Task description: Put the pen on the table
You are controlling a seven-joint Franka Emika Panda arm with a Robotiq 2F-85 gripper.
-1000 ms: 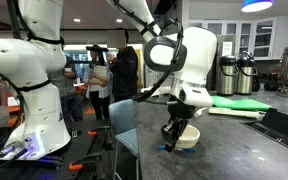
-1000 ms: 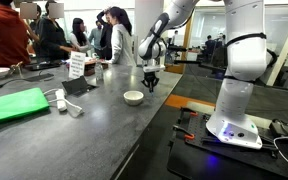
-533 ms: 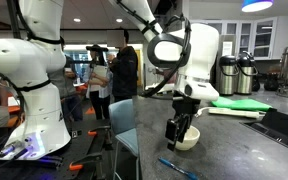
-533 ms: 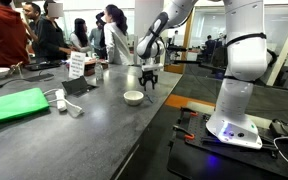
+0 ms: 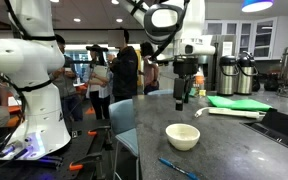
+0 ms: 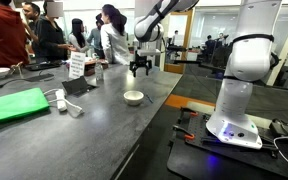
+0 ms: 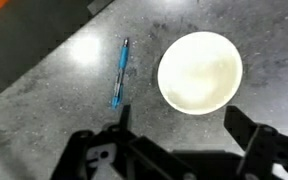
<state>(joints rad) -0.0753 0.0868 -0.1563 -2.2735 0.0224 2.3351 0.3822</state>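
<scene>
The pen [image 7: 118, 72] lies flat on the table [image 7: 44, 115] just beside the white bowl [image 7: 199, 71], not touching it, while the gripper [image 5: 182, 100] hangs high above the bowl, fingers spread apart and holding nothing.

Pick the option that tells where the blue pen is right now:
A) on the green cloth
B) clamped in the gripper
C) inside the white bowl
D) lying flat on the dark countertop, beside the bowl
D: the wrist view shows the blue pen lying flat on the dark countertop, beside the white bowl and not touching it, while the gripper hangs open and empty above.
</scene>
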